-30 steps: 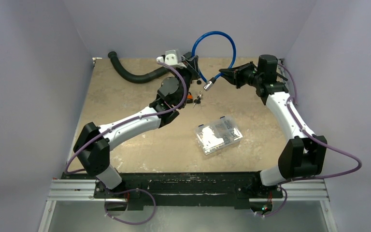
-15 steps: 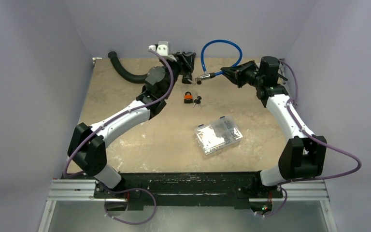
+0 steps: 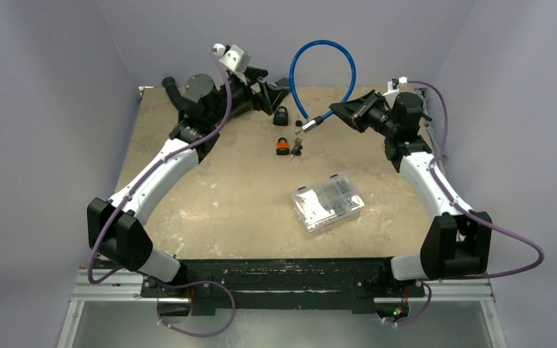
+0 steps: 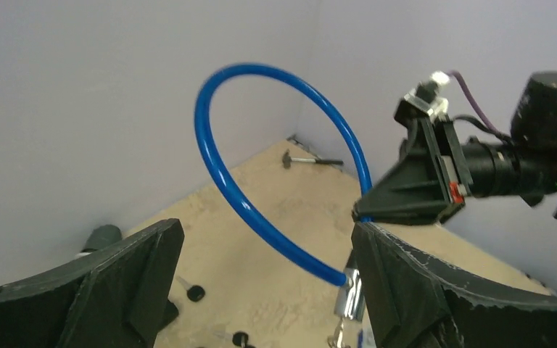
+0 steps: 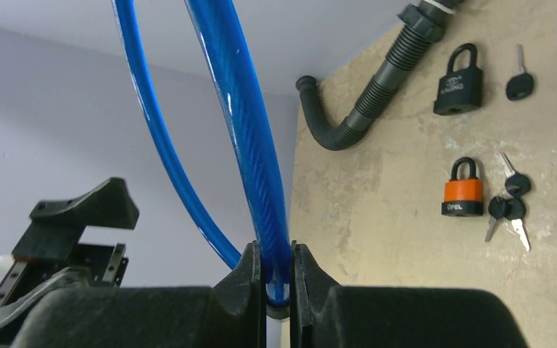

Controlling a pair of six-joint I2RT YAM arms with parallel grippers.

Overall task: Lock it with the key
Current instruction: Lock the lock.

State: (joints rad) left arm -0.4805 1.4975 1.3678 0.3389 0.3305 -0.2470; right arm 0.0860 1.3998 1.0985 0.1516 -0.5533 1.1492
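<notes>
Far left on the table point(image 3: 210, 196), a black ribbed hose point(image 3: 181, 103) curls along the back edge. Just right of it, the left gripper point(image 3: 270, 93) hangs over the far side. Its fingers point(image 4: 127, 279) are spread wide with nothing between them.

Under those tips, a black padlock point(image 3: 282, 115) lies flat on the table. A single black-headed key point(image 3: 298, 123) sits just to its right, not touching it. A little nearer is an orange padlock point(image 3: 282, 146), also flat, with a small bunch of keys point(image 3: 295, 151) just beside it on the right. No finger touches either lock or any key.

Nearer again and slightly right of centre, a clear plastic box point(image 3: 328, 203) of small parts sits well apart from the locks.

Up at the far middle, a blue cable point(image 3: 324, 54) rises in a tall loop clear of the table. Its metal end point(image 3: 312, 127) pokes out to the left, close to the single key. The right gripper point(image 3: 341, 111) has it: the fingers point(image 5: 239, 286) are pinched tight on the cable just behind that end, and the right wrist view shows the blue line running straight up from between them.
</notes>
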